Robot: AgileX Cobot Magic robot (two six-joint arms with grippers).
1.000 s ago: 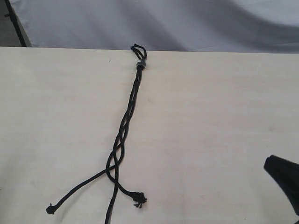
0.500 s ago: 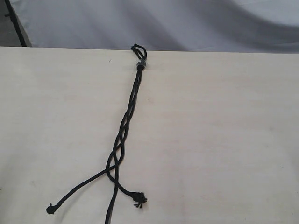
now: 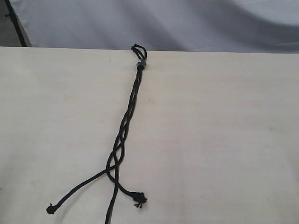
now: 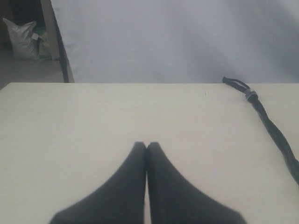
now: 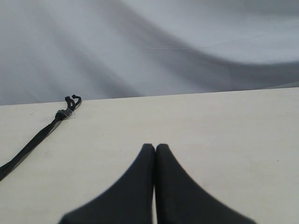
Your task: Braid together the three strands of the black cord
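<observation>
Left claw point(image 4: 147, 145): tips pressed together, holding nothing, over bare table point(image 3: 224, 130), well apart from the cord.
Right claw point(image 5: 155, 147): likewise closed and empty.
Change: a second ago the right claw's dark tip showed in the exterior view's lower right corner; now it is gone, and the cord has not stirred.
Meaning: both arms look backed off, so I'd judge the plaiting finished or paused.
Black cord point(image 3: 126, 121): mid-table, with its loop point(image 3: 138, 49) and grey band point(image 3: 140, 64) at the far edge.
Three strands point(image 3: 112, 161): loosely plaited, the free ends splaying.
Texture: thin, woven and limp, with one frayed knot point(image 3: 138, 199), on smooth pale wood.
</observation>
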